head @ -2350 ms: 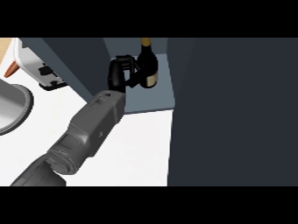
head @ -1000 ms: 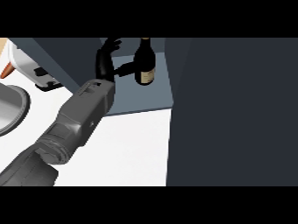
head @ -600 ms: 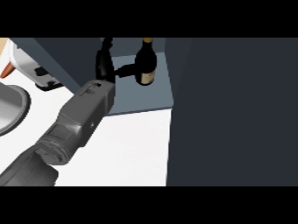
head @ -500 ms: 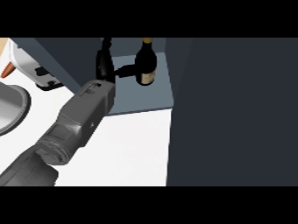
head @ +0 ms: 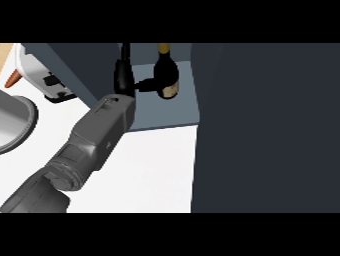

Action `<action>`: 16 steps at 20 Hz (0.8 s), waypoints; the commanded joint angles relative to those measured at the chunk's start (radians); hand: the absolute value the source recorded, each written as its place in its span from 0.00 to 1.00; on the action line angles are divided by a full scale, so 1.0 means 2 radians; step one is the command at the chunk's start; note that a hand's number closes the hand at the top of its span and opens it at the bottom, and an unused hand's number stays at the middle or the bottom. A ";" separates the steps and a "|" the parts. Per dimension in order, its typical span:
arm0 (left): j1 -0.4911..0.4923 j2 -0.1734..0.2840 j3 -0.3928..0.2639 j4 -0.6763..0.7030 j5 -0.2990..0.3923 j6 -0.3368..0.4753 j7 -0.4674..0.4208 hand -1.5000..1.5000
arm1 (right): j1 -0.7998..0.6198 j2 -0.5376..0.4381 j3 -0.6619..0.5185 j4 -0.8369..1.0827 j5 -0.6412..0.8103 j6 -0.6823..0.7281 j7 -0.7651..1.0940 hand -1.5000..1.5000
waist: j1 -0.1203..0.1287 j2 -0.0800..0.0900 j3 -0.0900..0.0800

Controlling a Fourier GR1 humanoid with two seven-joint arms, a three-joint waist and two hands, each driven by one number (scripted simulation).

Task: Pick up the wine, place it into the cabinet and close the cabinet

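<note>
The cabinet [head: 180,107] is the landmark: its dark door [head: 276,125] stands open on its right side, leaving the grey shelf exposed for loading. The white counter [head: 151,165] runs in front of it, with a metal pot [head: 3,120] well to its left and a small white appliance [head: 44,77] beside its left wall. The wine [head: 165,70] stands upright on the cabinet shelf. The left hand [head: 127,75] is beside the bottle, fingers straight, thumb touching its side; judged released. Door closing remains.

Dark cabinet door [head: 276,130] walls right side; wine [head: 165,75] stands mid-shelf; white counter [head: 151,170] open
</note>
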 commanded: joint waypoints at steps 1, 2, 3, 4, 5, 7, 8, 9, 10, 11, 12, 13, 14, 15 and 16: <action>-0.021 -0.011 0.008 -0.003 0.004 -0.005 0.011 0.00 | 0.001 0.001 0.006 -0.006 0.009 -0.005 0.007 0.00 | 0.006 -0.003 0.000; -0.010 -0.014 0.009 -0.004 0.004 -0.006 -0.009 0.00 | 0.002 0.006 0.015 -0.004 0.013 0.002 -0.001 0.00 | 0.006 -0.002 0.000; -0.013 -0.012 0.013 -0.007 0.006 0.000 -0.019 0.00 | 0.015 0.004 0.010 -0.004 0.006 0.010 -0.003 0.00 | 0.002 -0.002 0.000; -0.003 -0.017 0.009 -0.010 0.000 -0.019 -0.027 0.00 | 0.001 0.003 0.005 -0.002 0.006 -0.001 0.000 0.00 | 0.012 -0.005 0.000; -0.002 -0.019 0.011 -0.014 0.002 -0.008 -0.025 0.00 | -0.003 0.004 0.012 0.005 0.009 0.001 -0.001 0.00 | 0.005 -0.002 0.000; 0.011 -0.019 0.020 -0.039 0.011 -0.006 -0.042 0.00 | -0.006 0.005 0.008 0.009 0.010 0.000 -0.004 0.00 | 0.005 -0.005 0.000; 0.026 -0.019 0.017 -0.048 0.008 -0.013 -0.048 0.00 | 0.001 0.002 0.018 -0.011 0.007 0.002 0.007 0.00 | 0.002 -0.006 0.000; 0.017 -0.019 0.019 -0.053 0.011 -0.009 -0.040 0.00 | -0.006 0.018 0.029 0.005 0.033 -0.007 -0.002 0.00 | 0.006 -0.005 0.000; 0.030 -0.020 0.018 -0.067 0.011 -0.018 -0.043 0.00 | -0.019 -0.001 -0.004 0.024 0.005 -0.002 -0.007 0.00 | 0.011 -0.008 0.001; 0.038 -0.020 0.022 -0.074 0.016 -0.017 -0.068 0.00 | -0.010 0.007 0.016 0.003 0.014 -0.005 0.001 0.00 | 0.007 -0.007 0.000; 0.032 -0.020 0.014 -0.100 0.016 -0.009 -0.052 0.00 | -0.027 0.010 0.029 0.011 0.033 -0.011 0.005 0.00 | 0.008 -0.009 0.000; 0.046 -0.020 0.019 -0.091 0.016 -0.036 -0.073 0.00 | 0.014 0.014 0.020 -0.019 0.019 -0.011 0.010 0.00 | 0.015 -0.012 0.000; 0.064 -0.020 0.012 -0.117 0.023 -0.026 -0.076 0.00 | -0.002 0.013 0.029 -0.004 0.025 -0.007 0.007 0.00 | 0.011 -0.011 0.000; 0.067 -0.020 -0.002 -0.135 0.021 -0.022 -0.072 0.00 | 0.011 0.022 0.034 -0.018 0.029 -0.011 0.007 0.00 | 0.013 -0.013 0.001; 0.075 -0.020 -0.005 -0.149 0.024 -0.023 -0.072 0.00 | -0.033 0.007 0.018 0.015 0.030 -0.029 0.017 0.00 | 0.023 -0.014 0.001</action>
